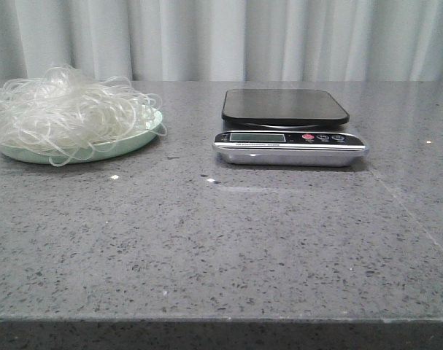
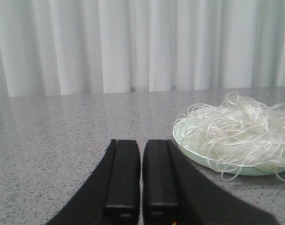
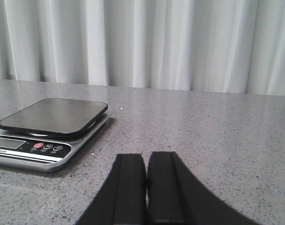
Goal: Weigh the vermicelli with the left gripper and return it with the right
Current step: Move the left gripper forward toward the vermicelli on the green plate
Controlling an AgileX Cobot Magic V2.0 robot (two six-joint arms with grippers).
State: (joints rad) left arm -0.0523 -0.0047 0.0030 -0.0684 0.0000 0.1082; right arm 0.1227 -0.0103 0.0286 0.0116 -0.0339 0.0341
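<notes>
Pale pleated curtains (image 1: 206, 36) close off the back of a grey speckled stone countertop (image 1: 206, 248), which keeps the scene plain and easy to read. Far left, the vermicelli (image 1: 64, 109) sits heaped on a pale green plate (image 1: 144, 138), the strands spilling over the rim; nothing has lifted it, so the weighing looks not yet begun. Seen from its wrist camera, the left gripper (image 2: 141, 187) rests low with its fingers pressed nearly together and empty, the plate just beside it, handy for a first grab. Centre right stands a digital kitchen scale (image 1: 287, 127), its black platform bare, well apart from the plate. On the right, the right gripper (image 3: 146, 187) is likewise pinched narrow and holds nothing, with the scale near it, likely waiting for the return leg
</notes>
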